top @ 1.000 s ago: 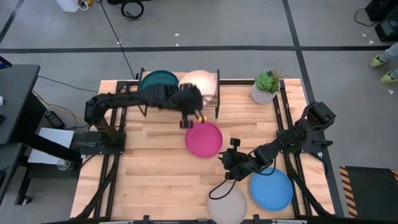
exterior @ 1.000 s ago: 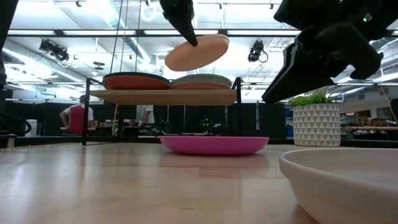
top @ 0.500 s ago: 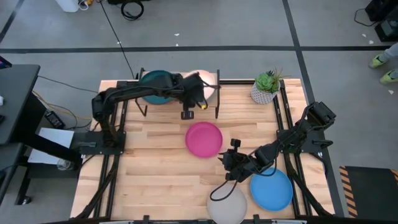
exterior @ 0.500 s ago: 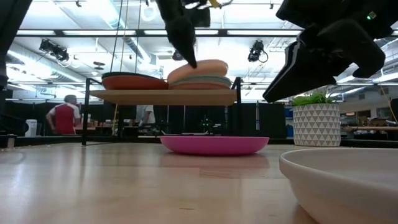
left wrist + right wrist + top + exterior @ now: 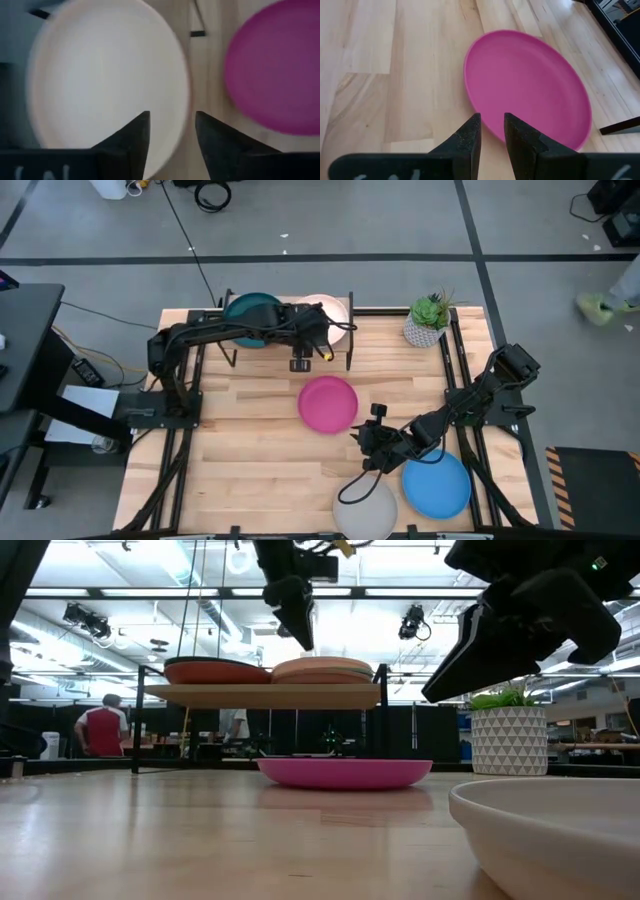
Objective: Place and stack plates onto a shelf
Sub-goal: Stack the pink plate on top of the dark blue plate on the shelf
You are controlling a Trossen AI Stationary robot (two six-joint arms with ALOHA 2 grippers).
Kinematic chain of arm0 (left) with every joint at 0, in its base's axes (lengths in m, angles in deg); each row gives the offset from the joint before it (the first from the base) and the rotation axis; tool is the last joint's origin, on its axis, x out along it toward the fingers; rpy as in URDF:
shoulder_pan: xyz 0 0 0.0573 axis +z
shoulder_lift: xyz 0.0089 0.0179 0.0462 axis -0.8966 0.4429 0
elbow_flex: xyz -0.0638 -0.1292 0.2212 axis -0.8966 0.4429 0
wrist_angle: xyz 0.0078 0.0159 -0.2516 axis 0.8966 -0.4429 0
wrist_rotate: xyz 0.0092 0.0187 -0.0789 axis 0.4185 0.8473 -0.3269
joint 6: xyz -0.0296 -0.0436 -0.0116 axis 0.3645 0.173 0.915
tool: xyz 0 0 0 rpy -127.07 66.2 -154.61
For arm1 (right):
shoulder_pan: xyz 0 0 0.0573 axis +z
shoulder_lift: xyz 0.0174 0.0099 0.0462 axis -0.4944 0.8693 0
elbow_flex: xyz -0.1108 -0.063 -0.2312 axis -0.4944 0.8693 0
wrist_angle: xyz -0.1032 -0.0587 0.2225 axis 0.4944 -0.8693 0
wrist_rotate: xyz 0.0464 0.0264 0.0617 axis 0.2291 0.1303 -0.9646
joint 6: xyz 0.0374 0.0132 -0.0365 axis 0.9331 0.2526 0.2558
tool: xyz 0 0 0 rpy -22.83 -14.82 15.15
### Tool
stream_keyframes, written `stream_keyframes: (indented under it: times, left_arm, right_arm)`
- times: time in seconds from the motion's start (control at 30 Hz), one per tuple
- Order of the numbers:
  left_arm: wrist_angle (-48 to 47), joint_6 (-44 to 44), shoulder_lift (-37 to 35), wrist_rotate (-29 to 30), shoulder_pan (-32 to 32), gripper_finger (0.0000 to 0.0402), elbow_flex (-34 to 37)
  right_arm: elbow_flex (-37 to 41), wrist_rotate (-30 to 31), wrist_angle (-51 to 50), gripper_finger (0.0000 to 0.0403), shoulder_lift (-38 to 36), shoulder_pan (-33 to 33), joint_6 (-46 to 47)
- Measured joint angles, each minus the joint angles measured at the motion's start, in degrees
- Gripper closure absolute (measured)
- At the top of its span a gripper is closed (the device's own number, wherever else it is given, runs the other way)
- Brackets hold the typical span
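Observation:
The shelf (image 5: 262, 695) stands at the table's far edge. An orange plate (image 5: 217, 670) shows on its left in the low view, where the high view shows a dark teal plate (image 5: 255, 308) on top. On its right, a peach plate (image 5: 322, 667) lies flat on a stack. My left gripper (image 5: 300, 638) hangs open just above the peach plate's (image 5: 105, 85) near rim, clear of it. A magenta plate (image 5: 328, 403) lies on the table. My right gripper (image 5: 492, 131) hovers beside the magenta plate (image 5: 527, 100), its fingers a little apart with nothing between them.
A bright blue plate (image 5: 437, 483) and a pale grey plate (image 5: 365, 510) lie at the table's near right. A potted plant (image 5: 428, 320) stands at the far right corner. People move in the room behind the table.
My left gripper has carried the tilted peach plate toward the far edge and lowered it onto the shelf's right stack. It has then opened and let go. The plate now lies flat on the stack.

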Motion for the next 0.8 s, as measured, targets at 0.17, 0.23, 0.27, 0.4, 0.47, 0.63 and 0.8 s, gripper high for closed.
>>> stream_keyframes:
  times: [0.17, 0.23, 0.27, 0.4, 0.47, 0.63, 0.8]
  left_arm:
    - [2.0, -1.3, -2.4, -0.8, -3.6, 0.0230, -0.1]
    - [1.9, -1.3, -2.6, -5.0, -6.3, 0.0233, -0.1]
    - [1.7, -1.3, -2.6, -7.3, -7.9, 0.0235, 0.0]
    - [0.5, 0.2, -2.0, -11.8, -14.6, 0.0242, 0.0]
    - [-2.3, 1.0, -0.7, -11.8, -18.1, 0.0245, 0.0]
    - [-6.2, 5.3, 3.0, -9.9, -25.2, 0.0246, 0.1]
    - [-3.5, 6.4, 7.3, -7.8, -29.9, 0.0247, 0.1]
  right_arm:
    - [0.0, 0.1, 0.2, 0.0312, 0.0, 0.0, -0.7]
    - [0.0, 0.2, 0.2, 0.0312, 0.0, 0.0, -0.9]
    - [0.0, 0.2, 0.2, 0.0312, 0.0, 0.0, -0.9]
    - [0.0, 0.2, -0.3, 0.0312, 0.0, 0.1, -1.1]
    - [0.0, 0.2, -1.3, 0.0312, -0.1, 0.4, -1.0]
    - [0.0, 1.4, -7.5, 0.0312, -2.5, 2.5, 2.3]
    - [0.0, 4.8, -11.0, 0.0312, -6.4, 4.9, 3.7]
